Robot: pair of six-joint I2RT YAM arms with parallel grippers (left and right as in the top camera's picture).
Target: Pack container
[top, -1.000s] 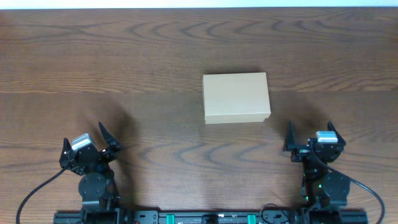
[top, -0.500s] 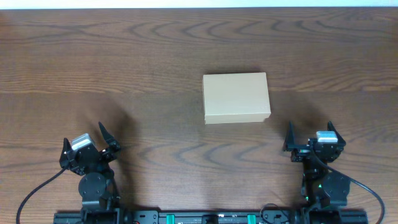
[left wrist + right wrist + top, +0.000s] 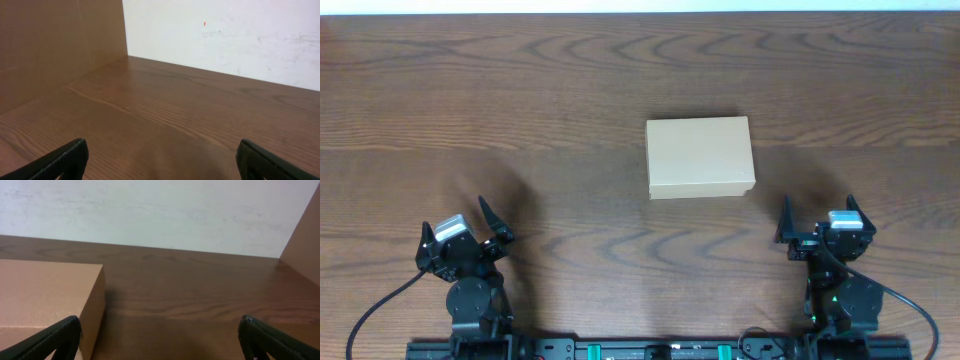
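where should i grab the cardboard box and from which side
Probably from above, across the cardboard box's shorter front-to-back span: it lies flat and closed, with both long sides free of anything. The right end effector is open and nearer. Whether its jaws can span that width I can't tell.

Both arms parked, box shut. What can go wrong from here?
1. The cardboard box sits closed and unbraced on the table; prying its lid with one pincer may just slide it.
2. Nothing to pack is in view, so the open right pincer and left pincer may have nothing to load.
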